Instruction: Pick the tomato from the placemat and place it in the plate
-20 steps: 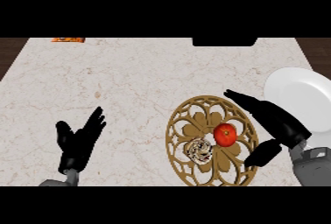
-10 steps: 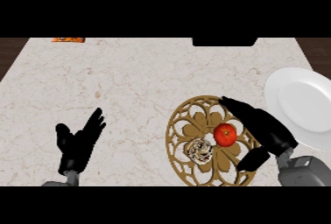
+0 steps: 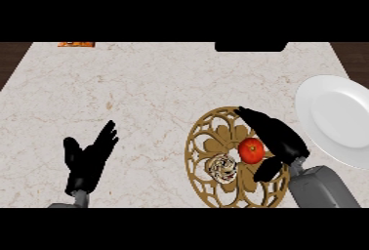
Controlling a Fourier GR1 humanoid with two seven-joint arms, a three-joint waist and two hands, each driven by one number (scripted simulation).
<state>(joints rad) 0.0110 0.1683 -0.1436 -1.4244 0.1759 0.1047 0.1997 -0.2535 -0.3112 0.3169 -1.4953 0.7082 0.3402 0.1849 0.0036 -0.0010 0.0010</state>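
Observation:
A red tomato [image 3: 252, 150] lies on the round golden openwork placemat [image 3: 209, 133] at the lower middle right of the counter. My right hand [image 3: 276, 135] is open right beside the tomato on its right, fingers stretched past its far side and thumb [image 3: 265, 171] below it, so the tomato sits between them. The white plate [image 3: 338, 119] lies at the right edge, just beyond that hand. My left hand [image 3: 88, 160] rests open at the lower left, fingers up.
A pale striped round object [image 3: 222, 166] lies on the placemat left of the tomato. An orange item [image 3: 75, 44] shows at the counter's far left edge and a dark block [image 3: 251, 46] at the far middle.
My right hand has slid left off the plate and closed in on the tomato, fingers now along its far side. The left hand and the tomato have stayed put.

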